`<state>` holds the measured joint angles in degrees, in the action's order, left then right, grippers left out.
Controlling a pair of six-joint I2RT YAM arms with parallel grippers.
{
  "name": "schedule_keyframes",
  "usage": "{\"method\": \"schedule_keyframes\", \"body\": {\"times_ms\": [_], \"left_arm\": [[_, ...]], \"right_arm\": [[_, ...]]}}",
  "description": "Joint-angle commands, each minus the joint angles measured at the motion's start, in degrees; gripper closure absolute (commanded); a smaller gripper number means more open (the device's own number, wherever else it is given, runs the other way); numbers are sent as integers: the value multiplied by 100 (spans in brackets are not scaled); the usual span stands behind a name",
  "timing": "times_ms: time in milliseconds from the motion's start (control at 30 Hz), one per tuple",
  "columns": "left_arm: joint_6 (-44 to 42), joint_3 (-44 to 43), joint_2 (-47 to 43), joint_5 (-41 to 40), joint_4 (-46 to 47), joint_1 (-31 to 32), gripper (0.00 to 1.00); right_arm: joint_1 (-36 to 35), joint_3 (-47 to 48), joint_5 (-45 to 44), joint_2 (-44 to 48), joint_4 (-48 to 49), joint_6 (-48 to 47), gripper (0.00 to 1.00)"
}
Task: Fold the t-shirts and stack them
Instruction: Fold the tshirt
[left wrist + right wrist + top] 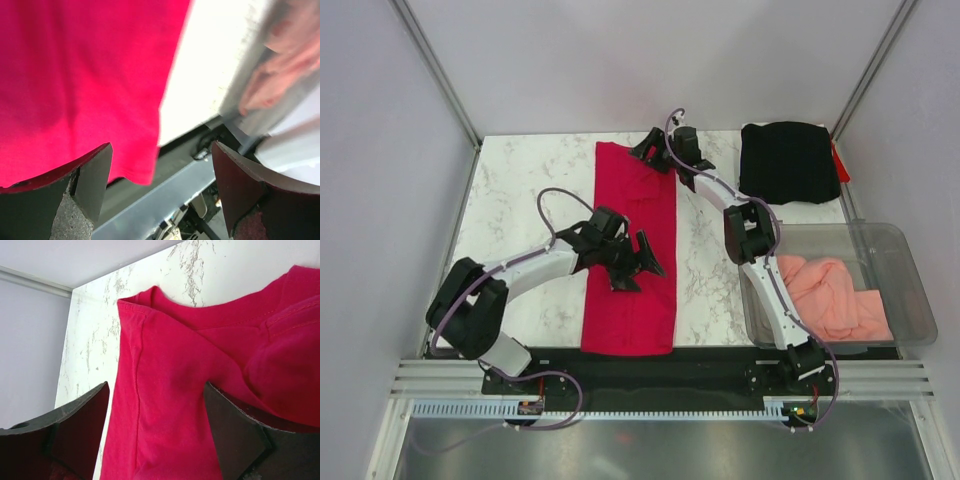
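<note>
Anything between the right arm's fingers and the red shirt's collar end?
Nothing visible. The right fingers stand open just over the collar end of the red shirt, bare cloth between them. The black shirt lies apart, off to the side.

I log plain colours on the cloth: crimson red t-shirt (pixel 630 315), black t-shirt (pixel 788 162), salmon-pink t-shirt (pixel 832 296); the plastic bin (pixel 908 262) is clear, the table (pixel 515 200) white marble-pattern veined grey, the left gripper (pixel 160 192) and right gripper (pixel 155 435) black.
</note>
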<state>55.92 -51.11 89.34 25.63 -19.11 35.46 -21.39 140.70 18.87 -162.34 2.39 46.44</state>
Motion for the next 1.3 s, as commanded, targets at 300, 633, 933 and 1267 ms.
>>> {"method": "schedule_keyframes", "body": {"times_ms": [300, 633, 933, 1267], "left_arm": [[-63, -330, -2418, -1541, -1717, 576, 11], [349, 918, -4082, -3002, -2826, 558, 11], [1201, 2316, -5092, -3398, -2931, 567, 16], [1378, 2632, -4979, -3319, -2932, 593, 21]], "right_arm": [[-58, -1097, 108, 2264, -756, -828, 2], [-918, -4997, -1305, 6247, -2039, -1137, 2], [-3835, -8848, -3732, 9158, -3376, 1243, 2], [-5350, -10053, -3926, 9080, -2780, 2396, 15]]}}
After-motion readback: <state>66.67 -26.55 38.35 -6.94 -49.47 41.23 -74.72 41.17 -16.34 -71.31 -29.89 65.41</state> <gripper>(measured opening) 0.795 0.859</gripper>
